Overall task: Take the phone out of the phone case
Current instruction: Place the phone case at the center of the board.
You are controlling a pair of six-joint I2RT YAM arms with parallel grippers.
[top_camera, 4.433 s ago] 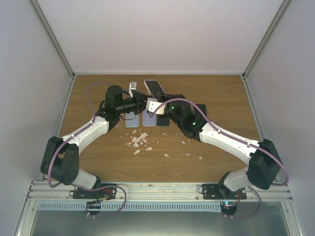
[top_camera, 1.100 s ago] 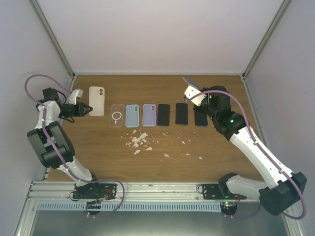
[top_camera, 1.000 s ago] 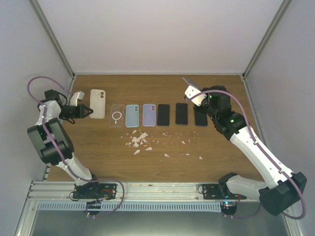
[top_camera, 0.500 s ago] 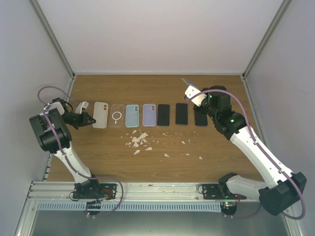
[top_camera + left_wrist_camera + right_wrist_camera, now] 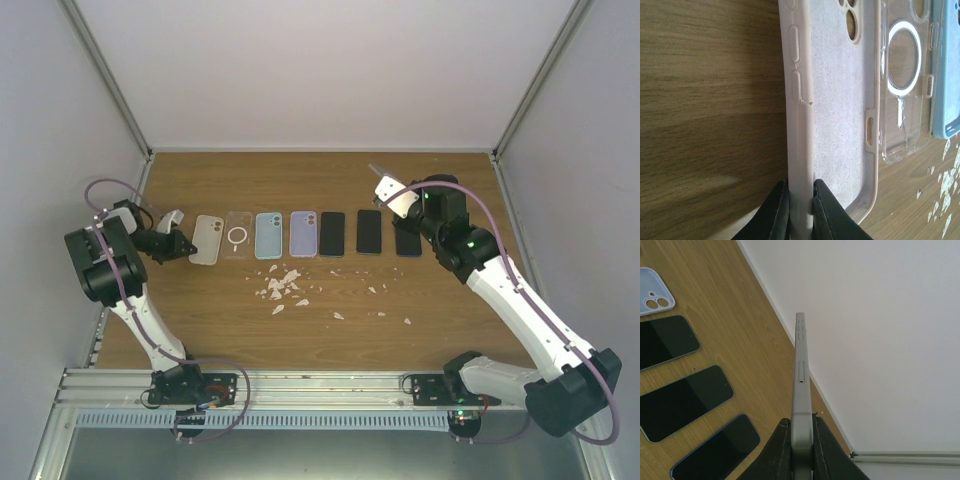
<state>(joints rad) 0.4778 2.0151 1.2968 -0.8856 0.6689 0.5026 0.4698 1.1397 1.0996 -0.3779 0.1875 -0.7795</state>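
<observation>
phone (image 5: 801, 385) out of its shell; right gripper (image 5: 801, 429) pinches it edge-on, aloft over worktop (image 5: 220, 330) far edge, right of centre; left gripper (image 5: 800, 200) nips empty beige case (image 5: 837, 110) wall near left edge; phone likely rigid, slick, breakable, so grip side rails; case soft, flexes.

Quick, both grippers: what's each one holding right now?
Left gripper: closed on the beige case, pinching its side wall.
Right gripper: closed on the phone, held edge-on.

- The phone (image 5: 801, 385) is slim, grey and bare, held edge-on in the air at 1 o'clock.
- The case (image 5: 207, 240) is beige and empty, hollow side up, flat at 9 o'clock.
</observation>
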